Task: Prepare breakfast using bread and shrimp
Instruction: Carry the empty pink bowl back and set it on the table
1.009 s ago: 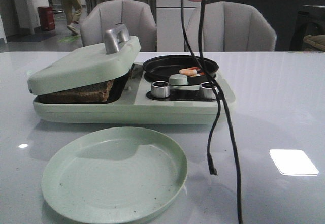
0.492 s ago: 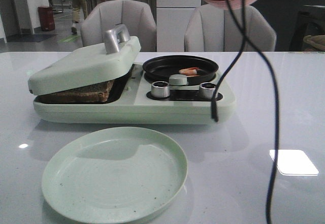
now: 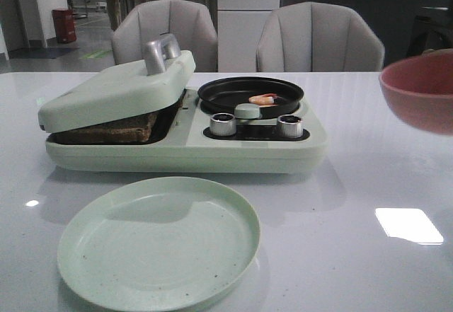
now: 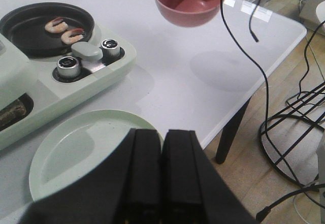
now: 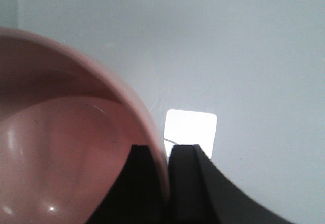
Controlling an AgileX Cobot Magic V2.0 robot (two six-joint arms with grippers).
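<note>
The right gripper (image 5: pixel 166 183), clamped on the rim of an empty pink round bowl (image 3: pixel 419 93), holds it in the air over the table's right edge. Two orange-pink shrimp (image 4: pixel 63 29) lie in the black round pan (image 3: pixel 212 94) of the pale green breakfast maker (image 3: pixel 184 146); toasted bread (image 3: pixel 106 129) sits under its lid. The left gripper (image 4: pixel 162 148), jaws together, hovers above the green plate (image 3: pixel 159 241) near the front edge. Setting the bowl down looks like the next move.

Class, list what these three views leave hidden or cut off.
- Bread: front view, mostly hidden under the tilted lid; slice count unclear.
- Pink bowl: front view, cut off by the right edge.
- Right gripper: its wrist view shows only fingertips clamping the bowl's rim.
- Shrimp: front view, the pan rim hides the count.
</note>
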